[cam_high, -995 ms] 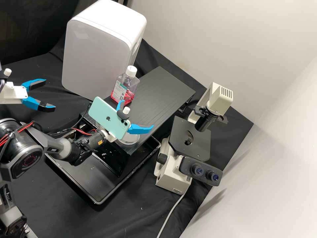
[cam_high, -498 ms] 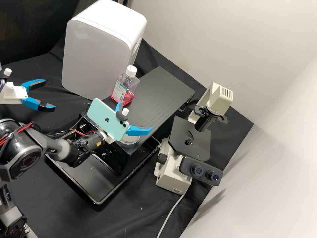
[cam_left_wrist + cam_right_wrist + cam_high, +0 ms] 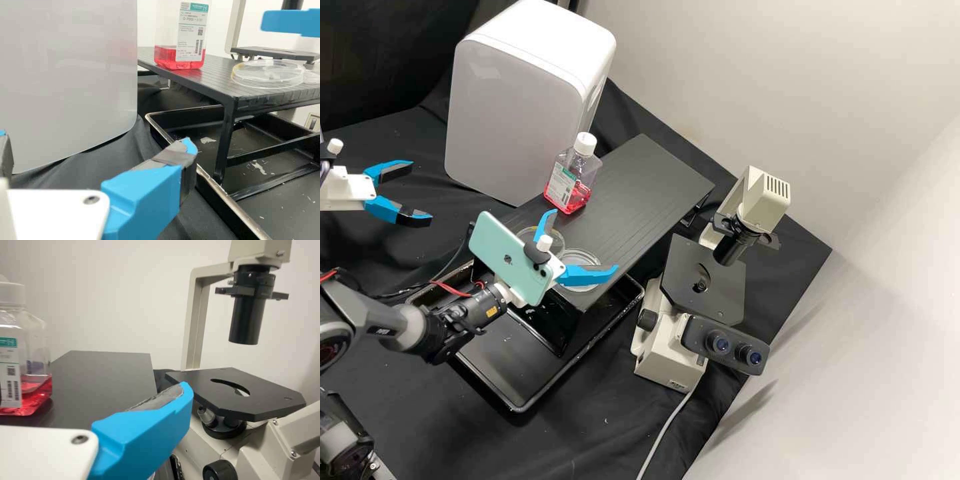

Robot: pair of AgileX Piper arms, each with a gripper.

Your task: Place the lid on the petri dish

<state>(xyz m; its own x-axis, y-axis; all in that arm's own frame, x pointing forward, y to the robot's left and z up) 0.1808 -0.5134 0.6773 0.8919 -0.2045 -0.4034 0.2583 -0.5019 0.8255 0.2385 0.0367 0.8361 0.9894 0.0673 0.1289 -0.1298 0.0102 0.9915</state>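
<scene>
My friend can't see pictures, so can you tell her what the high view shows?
The right gripper, open, hangs near two clear round dishes side by side on a black raised platform. A flask of red liquid stands farther back, a microscope beside the platform; the left gripper is open, well away.

Black bench [image 3: 587, 427] with white box [image 3: 520, 93], black tray [image 3: 487, 357], microscope [image 3: 693, 313].

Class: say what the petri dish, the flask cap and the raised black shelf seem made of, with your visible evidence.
Petri dish: see-through and glossy; plastic or glass.
Flask cap: opaque white, likely plastic.
Shelf: matte black, ribbed; metal or plastic, unclear.
</scene>
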